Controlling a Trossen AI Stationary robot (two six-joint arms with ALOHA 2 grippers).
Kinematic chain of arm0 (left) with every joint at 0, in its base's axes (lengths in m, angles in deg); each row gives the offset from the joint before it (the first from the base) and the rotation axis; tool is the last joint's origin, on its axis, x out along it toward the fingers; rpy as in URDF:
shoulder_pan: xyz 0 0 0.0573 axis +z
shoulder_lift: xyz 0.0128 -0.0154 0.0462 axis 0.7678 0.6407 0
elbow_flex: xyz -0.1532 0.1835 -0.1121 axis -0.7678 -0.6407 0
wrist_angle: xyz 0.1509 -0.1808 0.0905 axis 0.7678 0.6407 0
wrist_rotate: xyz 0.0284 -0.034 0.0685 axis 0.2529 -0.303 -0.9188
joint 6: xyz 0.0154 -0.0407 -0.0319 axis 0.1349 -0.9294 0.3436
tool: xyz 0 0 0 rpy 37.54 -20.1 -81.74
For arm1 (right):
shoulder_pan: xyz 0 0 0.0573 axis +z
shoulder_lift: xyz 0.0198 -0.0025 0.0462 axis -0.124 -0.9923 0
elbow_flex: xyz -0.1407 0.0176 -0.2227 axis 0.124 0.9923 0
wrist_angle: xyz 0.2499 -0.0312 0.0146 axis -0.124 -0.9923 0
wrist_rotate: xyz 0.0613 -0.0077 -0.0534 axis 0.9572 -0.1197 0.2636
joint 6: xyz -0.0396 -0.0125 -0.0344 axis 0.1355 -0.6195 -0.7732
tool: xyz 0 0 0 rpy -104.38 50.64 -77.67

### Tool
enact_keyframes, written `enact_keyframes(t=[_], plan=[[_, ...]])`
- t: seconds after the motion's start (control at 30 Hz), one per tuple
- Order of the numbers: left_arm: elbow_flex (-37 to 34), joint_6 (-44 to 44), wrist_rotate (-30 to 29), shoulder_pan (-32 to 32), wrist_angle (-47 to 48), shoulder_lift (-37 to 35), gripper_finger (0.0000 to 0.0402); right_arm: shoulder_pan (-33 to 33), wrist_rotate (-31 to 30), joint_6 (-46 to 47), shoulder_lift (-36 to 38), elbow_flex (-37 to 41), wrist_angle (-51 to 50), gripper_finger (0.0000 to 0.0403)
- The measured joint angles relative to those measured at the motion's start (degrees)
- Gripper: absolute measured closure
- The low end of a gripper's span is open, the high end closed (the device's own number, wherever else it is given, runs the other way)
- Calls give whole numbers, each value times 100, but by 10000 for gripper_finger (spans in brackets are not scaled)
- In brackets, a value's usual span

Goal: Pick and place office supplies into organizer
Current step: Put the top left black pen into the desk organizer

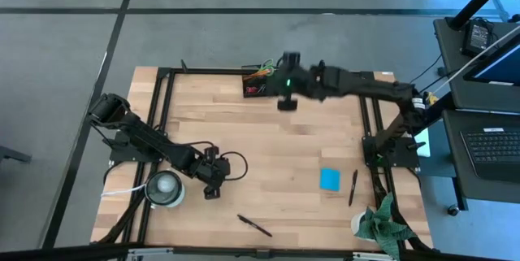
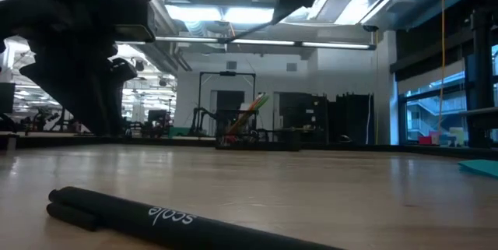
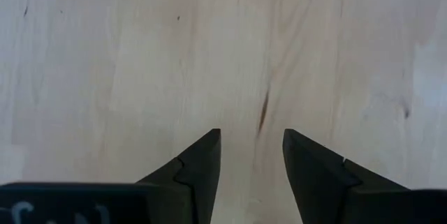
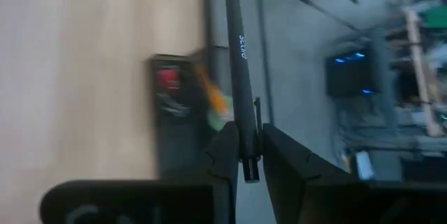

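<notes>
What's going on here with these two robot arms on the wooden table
The right gripper holds a black pen between its fingers, up near the organizer at the table's far edge, which already has some supplies in it. The left gripper is over bare wood with its fingers open and nothing in them. Still lying on the table are a blue note pad, a second pen beside it and another pen near the front edge.
</notes>
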State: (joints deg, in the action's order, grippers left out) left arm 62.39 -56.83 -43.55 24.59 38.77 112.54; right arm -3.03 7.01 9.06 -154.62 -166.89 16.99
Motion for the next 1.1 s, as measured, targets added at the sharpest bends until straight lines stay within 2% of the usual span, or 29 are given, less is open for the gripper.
enact_keyframes(t=[0.3,0.53,0.67,0.8,1.1], plan=[[-11,396,0,303,149,-3,254,-902,20,-1923,-40,-296,420,349],[-11,397,2,651,197,-4,254,-1075,-19,-3496,-628,-279,543,348],[-11,399,5,764,283,-7,254,-1075,-379,-4310,-1105,-272,749,348],[-11,397,9,811,410,-7,254,-1075,-400,-4786,-1415,-272,1101,348],[-13,399,15,811,452,-7,254,-1150,-398,-5126,-1800,-272,1545,348]])
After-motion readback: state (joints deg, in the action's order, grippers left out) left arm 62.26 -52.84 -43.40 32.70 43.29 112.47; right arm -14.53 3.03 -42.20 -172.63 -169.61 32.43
